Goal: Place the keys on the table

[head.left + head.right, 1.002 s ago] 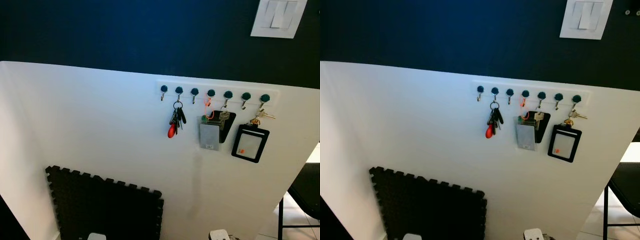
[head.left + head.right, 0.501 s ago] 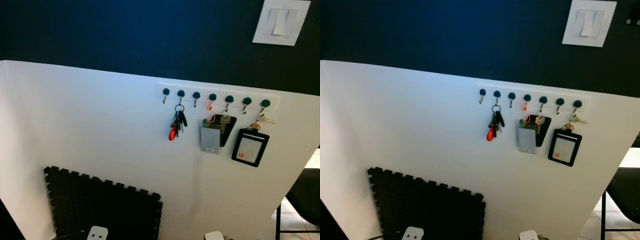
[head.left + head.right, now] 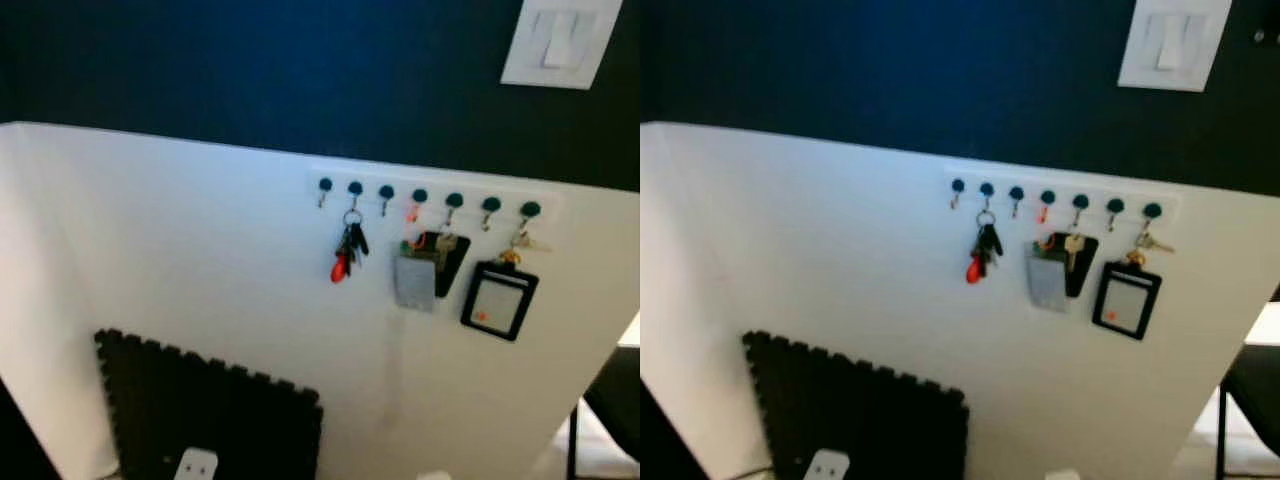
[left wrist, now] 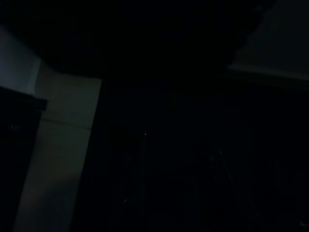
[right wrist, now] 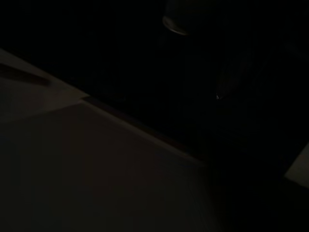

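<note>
A bunch of keys (image 3: 345,254) with a red fob hangs from the second hook of a white hook rail (image 3: 425,190) on the white wall panel. A second bunch with an orange loop and a grey card (image 3: 415,279) hangs two hooks further right, and a small brass key (image 3: 524,240) hangs on the last hook. Both arms are moving in the shade. Their wrist views are very dark, with only pale wall or floor patches to make out.
A black badge holder (image 3: 498,300) hangs under the rightmost hook. A black foam mat (image 3: 210,412) leans against the wall low on the left, with a small white object (image 3: 196,464) before it. A light switch (image 3: 558,40) sits high on the dark wall. A dark chair (image 3: 612,410) stands at the right edge.
The whole picture has shifted slightly and grown blurred, so the camera has moved. The keys and cards hang on the same hooks as before.
</note>
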Tool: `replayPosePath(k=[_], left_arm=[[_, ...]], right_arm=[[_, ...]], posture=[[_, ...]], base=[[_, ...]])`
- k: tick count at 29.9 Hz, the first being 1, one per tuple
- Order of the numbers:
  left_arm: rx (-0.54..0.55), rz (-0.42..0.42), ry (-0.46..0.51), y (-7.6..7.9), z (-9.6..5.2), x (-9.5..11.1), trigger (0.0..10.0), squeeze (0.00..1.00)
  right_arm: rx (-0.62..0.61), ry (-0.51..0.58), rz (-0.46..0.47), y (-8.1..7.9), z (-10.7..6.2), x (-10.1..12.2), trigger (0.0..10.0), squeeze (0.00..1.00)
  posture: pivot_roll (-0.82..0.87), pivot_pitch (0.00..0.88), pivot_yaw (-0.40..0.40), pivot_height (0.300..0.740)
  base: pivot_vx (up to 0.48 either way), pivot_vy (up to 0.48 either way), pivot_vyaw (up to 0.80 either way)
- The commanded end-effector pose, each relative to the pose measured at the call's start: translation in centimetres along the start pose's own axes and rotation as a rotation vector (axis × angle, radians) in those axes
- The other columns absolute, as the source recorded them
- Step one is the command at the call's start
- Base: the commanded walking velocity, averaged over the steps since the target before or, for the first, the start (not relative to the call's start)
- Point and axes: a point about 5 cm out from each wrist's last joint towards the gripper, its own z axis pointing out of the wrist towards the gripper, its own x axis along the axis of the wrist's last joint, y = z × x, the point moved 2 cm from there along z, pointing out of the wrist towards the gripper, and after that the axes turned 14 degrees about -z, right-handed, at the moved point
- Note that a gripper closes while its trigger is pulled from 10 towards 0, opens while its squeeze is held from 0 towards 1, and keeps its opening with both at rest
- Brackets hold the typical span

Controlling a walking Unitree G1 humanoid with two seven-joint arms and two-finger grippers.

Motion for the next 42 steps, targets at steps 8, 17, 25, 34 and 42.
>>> replayPosePath(k=[8,17,25,34,42], left_arm=[[-0.008,0.038,-0.007,0.2,-0.1,-0.7,10.0,0.0],[-0.195,0.159,0.242,2.1,-1.1,2.9,10.0,0.0],[-0.5,0.183,0.559,6.1,-4.7,8.9,10.0,0.0],[-0.646,0.25,0.704,9.2,-7.8,12.2,10.0,0.0],[-0.754,0.292,0.713,11.2,-9.9,13.0,10.0,0.0]], right_arm=[[-0.008,0.003,0.003,0.2,-0.2,-0.3,10.0,0.0],[-0.364,0.333,0.007,6.8,-1.7,4.4,10.0,0.0],[-0.61,0.658,0.074,11.2,-5.3,8.9,10.0,0.0],[-0.678,1.009,0.08,11.3,-10.1,15.5,10.0,0.0],[-0.542,1.141,0.135,9.3,-12.6,18.7,10.0,0.0]], posture=[[0.06,0.023,-0.001,0.74],[0.07,0.032,0.013,0.74],[0.07,0.049,0.021,0.74],[0.06,0.056,0.032,0.74],[0.05,0.06,0.029,0.74]], base=[[0.0,0.0,0.0],[0.0,0.0,0.0],[0.0,0.0,0.0],[0.0,0.0,0.0],[0.0,0.0,0.0]])
